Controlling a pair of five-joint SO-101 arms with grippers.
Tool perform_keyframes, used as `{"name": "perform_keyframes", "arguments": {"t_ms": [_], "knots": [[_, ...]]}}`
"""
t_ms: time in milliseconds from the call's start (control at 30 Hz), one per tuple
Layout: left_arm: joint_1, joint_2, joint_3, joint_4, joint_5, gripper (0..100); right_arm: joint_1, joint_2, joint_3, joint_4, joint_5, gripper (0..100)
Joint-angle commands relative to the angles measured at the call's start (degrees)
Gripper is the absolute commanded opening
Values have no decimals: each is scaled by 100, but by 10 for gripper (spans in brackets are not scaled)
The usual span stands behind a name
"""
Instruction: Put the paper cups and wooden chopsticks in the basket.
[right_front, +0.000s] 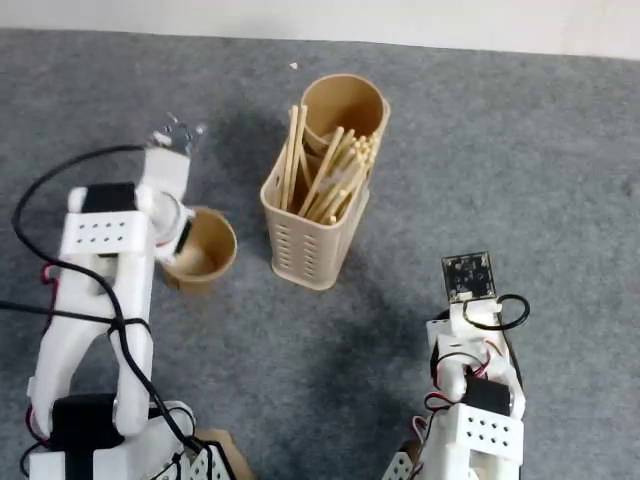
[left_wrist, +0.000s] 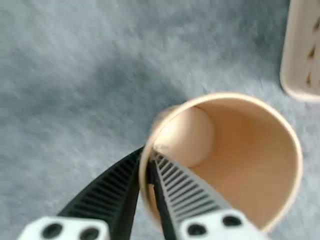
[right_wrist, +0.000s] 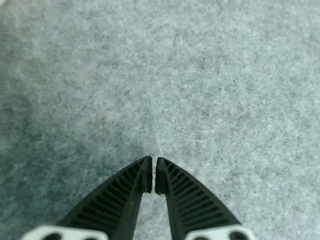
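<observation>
A tan paper cup (right_front: 203, 248) is tilted just left of the beige slotted basket (right_front: 312, 250). My left gripper (left_wrist: 149, 159) is shut on the cup's (left_wrist: 235, 160) rim, one finger inside and one outside. In the high view the left gripper (right_front: 178, 240) is at the cup's left side. The basket holds another paper cup (right_front: 345, 108) at its far end and several wooden chopsticks (right_front: 325, 170) leaning inside. My right gripper (right_wrist: 152, 172) is shut over bare grey carpet, empty; the right arm (right_front: 470, 330) stands at the front right.
Grey carpet covers the table. A corner of the basket (left_wrist: 302, 55) shows close beside the held cup in the left wrist view. A small camera board sits on the left arm's wrist. Black cables (right_front: 70, 300) loop around the left arm.
</observation>
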Motion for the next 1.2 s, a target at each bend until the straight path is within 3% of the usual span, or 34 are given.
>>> {"name": "perform_keyframes", "arguments": {"t_ms": [0, 233, 500, 800, 1167], "knots": [[92, -215, -1279, 167, 193, 5, -4, -75, 338, -110, 44, 35], [796, -154, -4541, 615, 905, 5, -13, -75, 338, -110, 44, 35], [2097, 857, -6360, 387, 2242, 5, -13, -75, 338, -110, 44, 35], [2695, 2404, -6949, 431, 2505, 5, -13, -75, 338, -110, 44, 35], [3011, 2510, -7459, 1521, 2989, 7, -13, -75, 338, -251, 44, 35]]}}
